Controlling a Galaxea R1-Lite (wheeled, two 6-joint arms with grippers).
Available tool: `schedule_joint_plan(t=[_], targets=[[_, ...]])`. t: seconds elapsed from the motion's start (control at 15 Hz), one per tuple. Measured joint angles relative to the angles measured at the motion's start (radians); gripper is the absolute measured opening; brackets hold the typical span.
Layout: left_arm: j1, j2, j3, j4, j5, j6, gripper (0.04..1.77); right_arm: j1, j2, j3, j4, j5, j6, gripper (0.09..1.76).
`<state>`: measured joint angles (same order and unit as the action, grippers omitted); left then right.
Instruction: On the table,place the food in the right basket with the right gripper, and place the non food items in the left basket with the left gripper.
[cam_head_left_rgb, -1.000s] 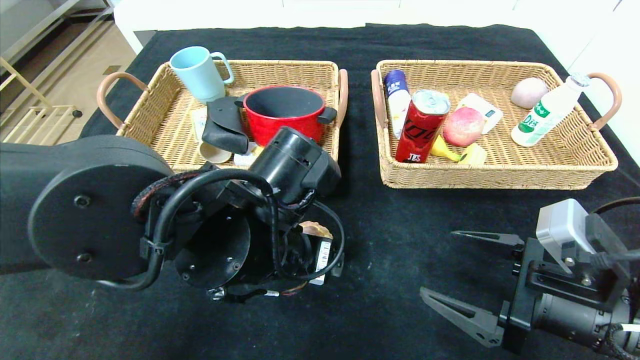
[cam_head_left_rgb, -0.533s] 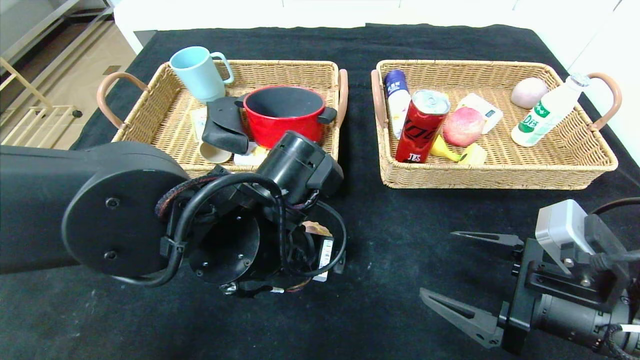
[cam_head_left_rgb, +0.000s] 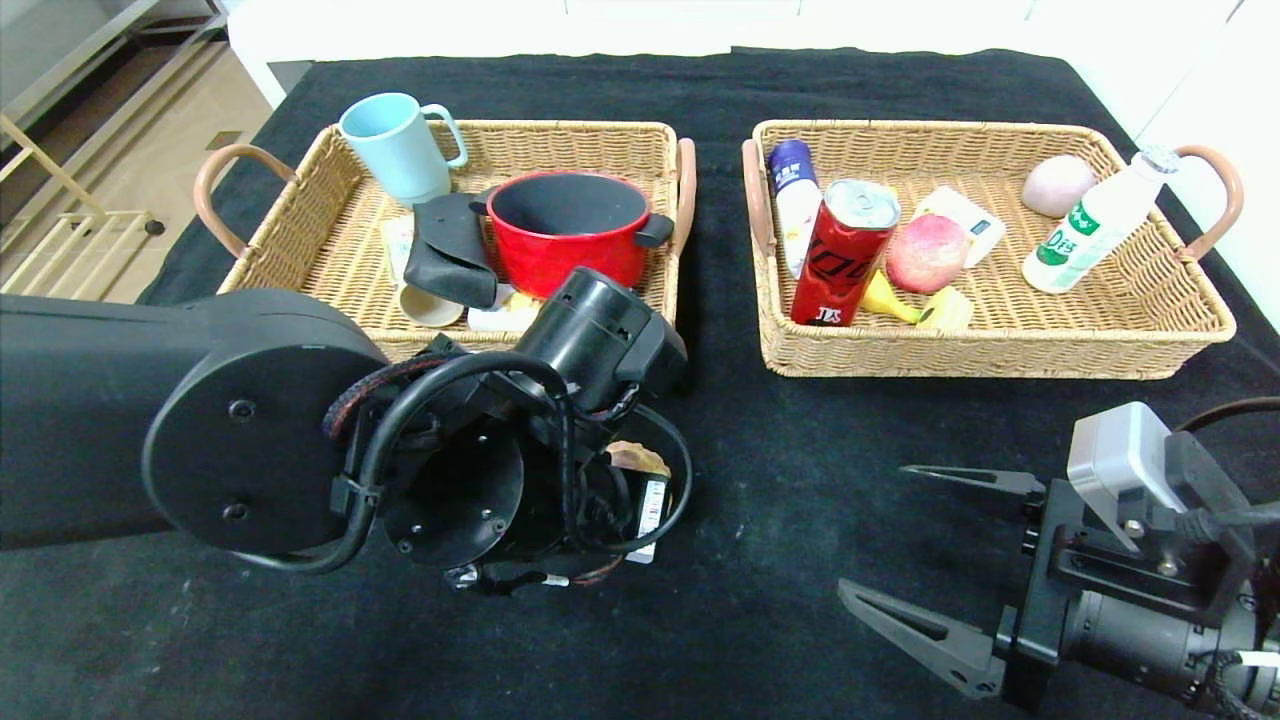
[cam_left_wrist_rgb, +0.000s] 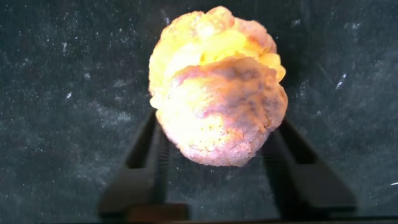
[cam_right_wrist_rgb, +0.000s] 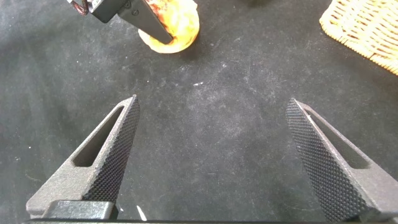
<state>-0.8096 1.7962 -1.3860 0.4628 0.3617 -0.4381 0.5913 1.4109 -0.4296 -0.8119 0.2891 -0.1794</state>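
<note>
We count two baskets: left basket (cam_head_left_rgb: 300, 240), right basket (cam_head_left_rgb: 1180, 330). One bread roll (cam_left_wrist_rgb: 217, 87) on the bench (cam_head_left_rgb: 800, 480), gripped by the left pincer (cam_left_wrist_rgb: 217, 155); right pincer (cam_right_wrist_rgb: 217, 155) gapes.

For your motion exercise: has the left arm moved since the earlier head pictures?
Yes. The left arm has shifted only a little; the left basket stays fixed.

hidden: bread (cam_head_left_rgb: 634, 458) mostly behind left arm | left fingers (cam_left_wrist_rgb: 134, 180) blurred
</note>
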Motion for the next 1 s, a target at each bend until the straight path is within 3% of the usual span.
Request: schedule_joint_plan(t=[0.13,0.67,1.0], targets=[[0.0,0.0,0.0,0.0,-0.002,-0.001,0.77,0.0,0.001,0.0,0.0,0.0,0.0,1.71],[0.0,-0.006,0.006,0.001,0.0,0.0,0.74,0.0,0.002,0.0,0.0,0.0,0.0,1.71],[-0.023,-0.081,0.034,0.002,-0.022,0.008,0.72,0.001,-0.015,0.0,0.0,0.003,0.004,1.71]])
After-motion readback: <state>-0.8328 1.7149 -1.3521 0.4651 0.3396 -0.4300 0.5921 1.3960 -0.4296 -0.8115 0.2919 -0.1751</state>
